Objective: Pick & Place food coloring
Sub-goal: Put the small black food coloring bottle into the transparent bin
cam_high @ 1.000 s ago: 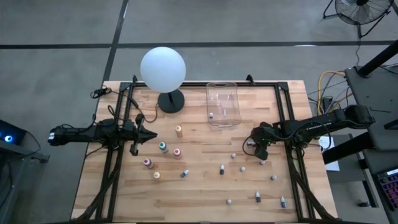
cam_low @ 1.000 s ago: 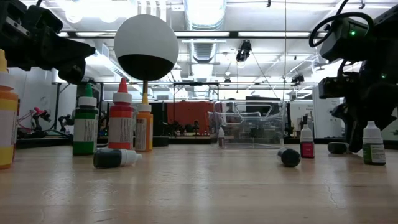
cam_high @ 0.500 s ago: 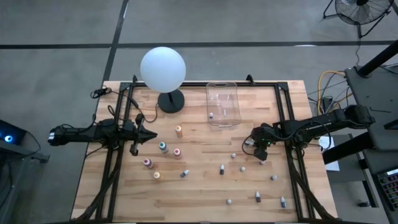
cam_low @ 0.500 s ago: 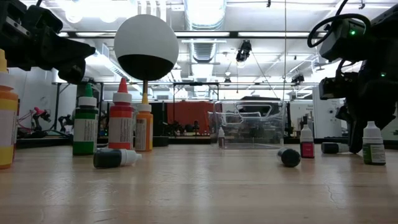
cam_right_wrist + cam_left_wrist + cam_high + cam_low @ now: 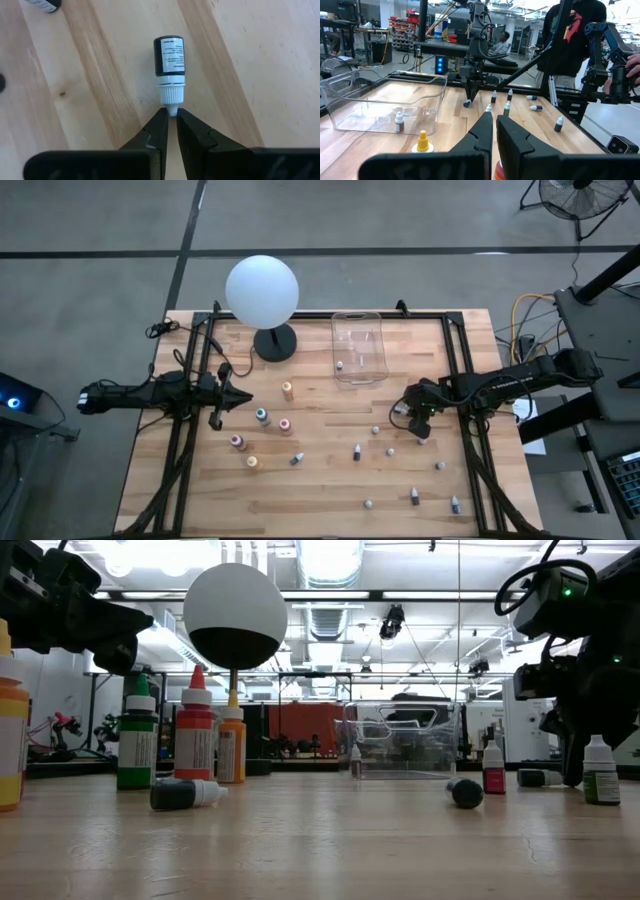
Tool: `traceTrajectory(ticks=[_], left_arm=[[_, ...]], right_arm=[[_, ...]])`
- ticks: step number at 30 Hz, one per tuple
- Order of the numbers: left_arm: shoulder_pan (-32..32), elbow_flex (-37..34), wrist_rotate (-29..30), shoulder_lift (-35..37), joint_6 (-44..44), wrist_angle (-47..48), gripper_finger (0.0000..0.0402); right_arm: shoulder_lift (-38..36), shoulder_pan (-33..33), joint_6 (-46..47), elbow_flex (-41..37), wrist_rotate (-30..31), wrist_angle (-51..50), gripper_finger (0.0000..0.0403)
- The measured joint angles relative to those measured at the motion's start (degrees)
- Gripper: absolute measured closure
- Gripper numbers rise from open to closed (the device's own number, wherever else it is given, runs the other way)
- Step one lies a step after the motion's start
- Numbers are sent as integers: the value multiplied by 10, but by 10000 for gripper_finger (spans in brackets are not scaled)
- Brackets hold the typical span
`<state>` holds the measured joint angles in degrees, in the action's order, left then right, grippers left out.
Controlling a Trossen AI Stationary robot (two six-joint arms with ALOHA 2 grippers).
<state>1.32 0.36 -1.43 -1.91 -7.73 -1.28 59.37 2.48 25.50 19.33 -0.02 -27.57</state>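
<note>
Item: dropper bottle (image 5: pixel 170 62), food coloring, one of many scattered over the bench (image 5: pixel 320 480). It lies on its side on the wood at the bench's right side, dark body with a printed label, white ribbed cap, nozzle pointing at my right end effector (image 5: pixel 169 116). That end effector is low over the wood, closed on the very tip of the nozzle, no more than a pinch. Handling, as I judge it: very light, stiff plastic, smooth and round, so it will roll or squirt out of a poor grip; the tapered tip is the worst place to hold. I would rather take it across the ribbed cap or the body, fingers square to its long axis. Not fragile, though a hard squeeze on the body could force dye out. Other stock: taller coloured bottles (image 5: pixel 262 417) stand near the left end effector (image 5: pixel 245 396), which is closed, holds nothing and waits at the left side. Destination, presumably: clear bin (image 5: pixel 358 346) at the far edge, one small bottle (image 5: pixel 340 365) already inside.
</note>
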Motion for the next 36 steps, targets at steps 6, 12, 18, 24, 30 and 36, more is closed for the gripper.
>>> traceTrajectory(ticks=[6, 12, 18, 24, 30, 36], left_arm=[[0, 0, 0, 0, 0, 0, 401], [0, 0, 0, 0, 0, 0, 401], [0, 0, 0, 0, 0, 0, 401], [0, 0, 0, 0, 0, 0, 401], [0, 0, 0, 0, 0, 0, 401], [0, 0, 0, 0, 0, 0, 401]], right_arm=[[0, 0, -31, 0, -2, 8, 355], [0, 0, -32, 0, -2, 14, 297], [0, 0, -31, 0, -1, 14, 235], [-1, -14, -33, 0, 33, 15, 194], [0, -15, -65, 0, 25, 60, 179], [17, -15, -67, 0, 26, 57, 177]])
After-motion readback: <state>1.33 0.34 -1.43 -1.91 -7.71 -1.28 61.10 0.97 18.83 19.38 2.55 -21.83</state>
